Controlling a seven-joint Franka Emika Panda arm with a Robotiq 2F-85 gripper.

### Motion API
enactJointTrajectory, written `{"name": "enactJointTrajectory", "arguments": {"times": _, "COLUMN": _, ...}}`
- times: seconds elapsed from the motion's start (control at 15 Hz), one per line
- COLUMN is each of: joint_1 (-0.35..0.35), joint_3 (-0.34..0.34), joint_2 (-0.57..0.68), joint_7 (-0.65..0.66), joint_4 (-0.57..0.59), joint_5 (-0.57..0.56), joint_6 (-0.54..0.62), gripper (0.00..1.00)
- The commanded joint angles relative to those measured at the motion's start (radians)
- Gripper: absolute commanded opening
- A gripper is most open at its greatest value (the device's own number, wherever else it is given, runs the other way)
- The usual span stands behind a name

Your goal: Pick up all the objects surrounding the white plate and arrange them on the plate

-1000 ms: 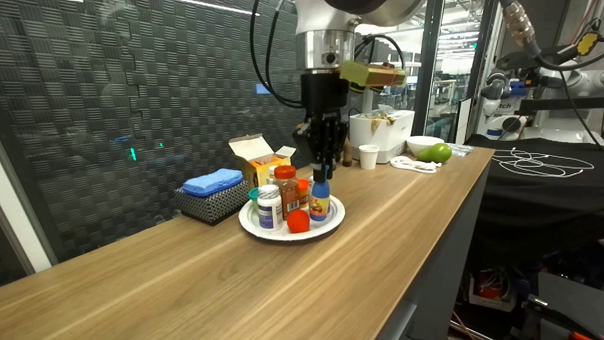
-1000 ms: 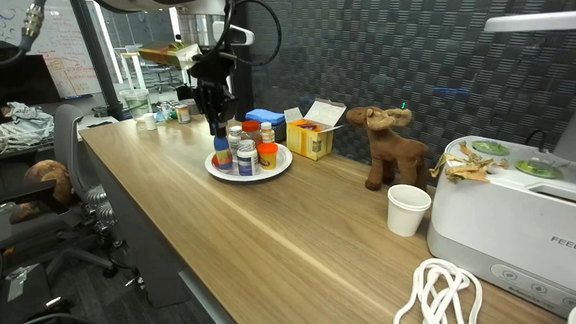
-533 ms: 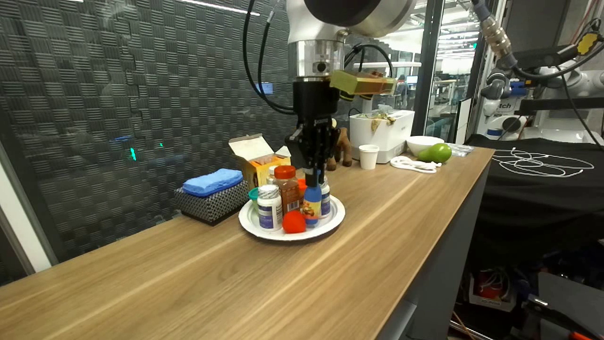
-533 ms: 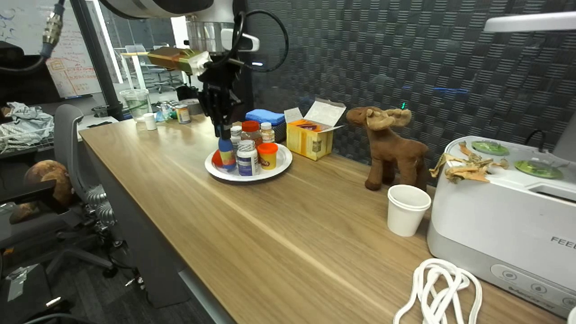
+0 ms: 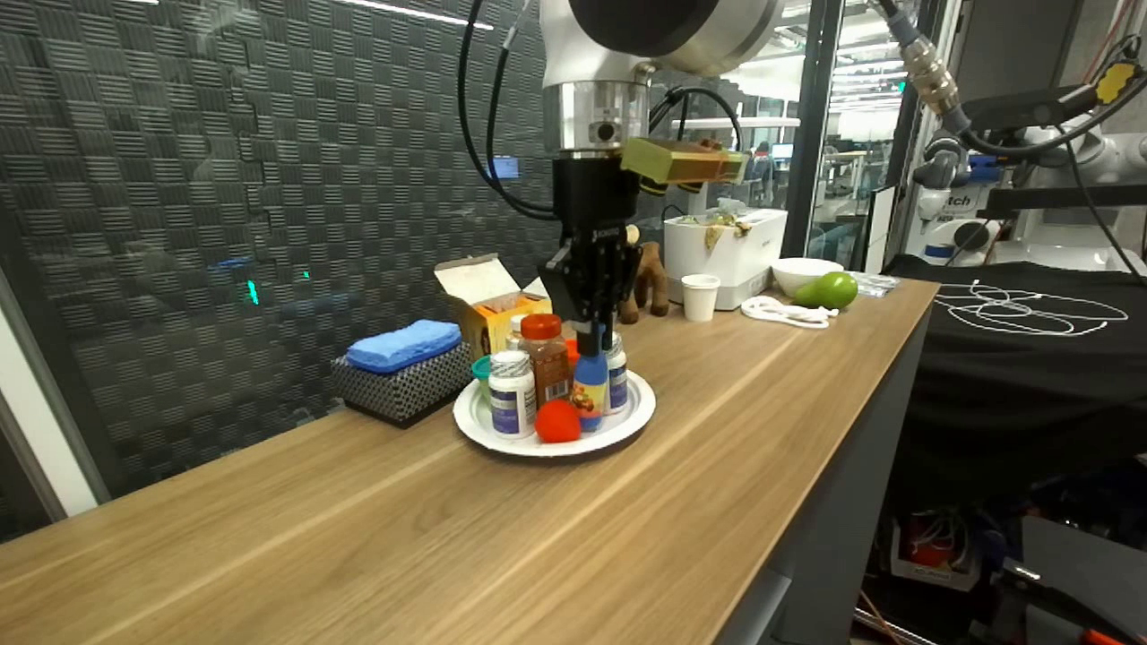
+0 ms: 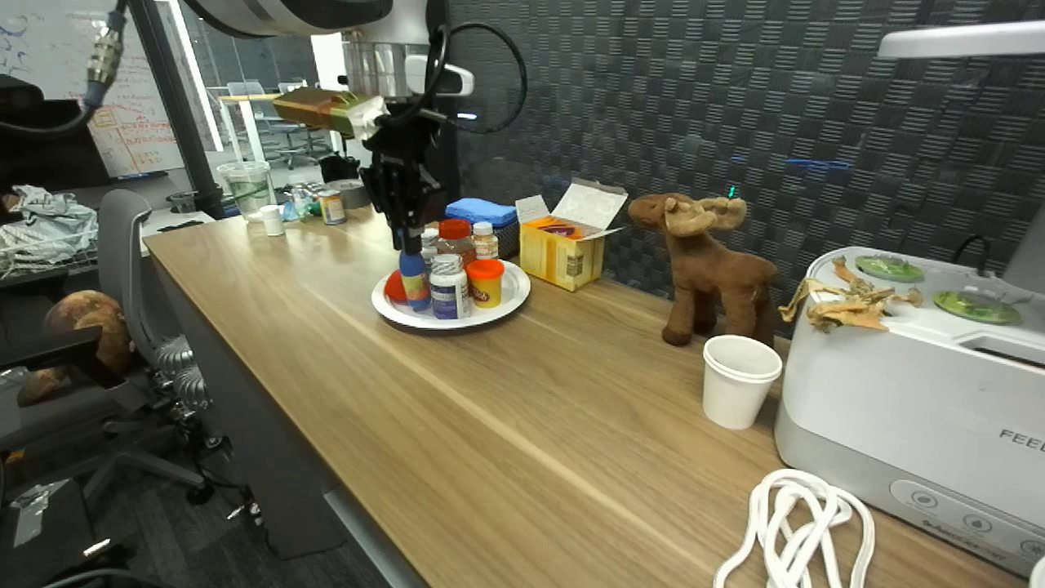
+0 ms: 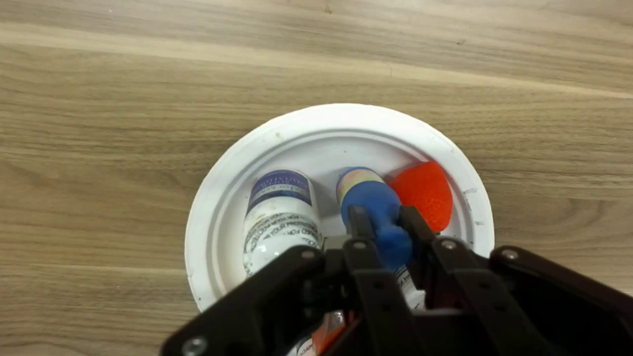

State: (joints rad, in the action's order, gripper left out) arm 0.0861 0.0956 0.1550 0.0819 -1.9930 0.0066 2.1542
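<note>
Wrist view: the gripper (image 7: 386,221) clasps a blue bottle (image 7: 372,201) over the white plate (image 7: 341,116), base contact unclear; on the plate rest a purple-labelled jar (image 7: 282,217) and a red object (image 7: 428,195).

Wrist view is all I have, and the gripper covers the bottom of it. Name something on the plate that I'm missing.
Observer: A green-lidded tub sits on the plate, behind a white bottle, in an exterior view.
Operator: Now give me something standing off the plate, close by.
Observer: An open yellow box, seen in both exterior views.
Operator: Add one more thing near that box.
Observer: A blue cloth, lying on top of a patterned box.
</note>
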Motion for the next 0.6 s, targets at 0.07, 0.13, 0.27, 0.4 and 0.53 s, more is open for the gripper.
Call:
{"name": "enactJointTrajectory", "arguments": {"times": 0.07, "joint_1": 0.008, "joint_3": -0.004, "joint_2": 0.026, "joint_7": -0.003, "joint_4": 0.039, "joint_5": -0.014, "joint_6": -0.016, "gripper": 0.08}}
{"name": "enactJointTrajectory", "arguments": {"times": 0.13, "joint_1": 0.009, "joint_3": -0.004, "joint_2": 0.03, "joint_7": -0.003, "joint_4": 0.042, "joint_5": -0.014, "joint_6": -0.017, "gripper": 0.08}}
{"name": "enactJointTrajectory", "arguments": {"times": 0.27, "joint_1": 0.009, "joint_3": -0.003, "joint_2": 0.04, "joint_7": -0.005, "joint_4": 0.051, "joint_5": -0.011, "joint_6": -0.021, "gripper": 0.08}}
{"name": "enactJointTrajectory", "arguments": {"times": 0.4, "joint_1": 0.01, "joint_3": -0.002, "joint_2": 0.047, "joint_7": -0.009, "joint_4": 0.062, "joint_5": -0.007, "joint_6": -0.026, "gripper": 0.16}}
{"name": "enactJointTrajectory", "arguments": {"times": 0.53, "joint_1": 0.011, "joint_3": -0.001, "joint_2": 0.05, "joint_7": -0.01, "joint_4": 0.07, "joint_5": -0.006, "joint_6": -0.028, "gripper": 0.47}}
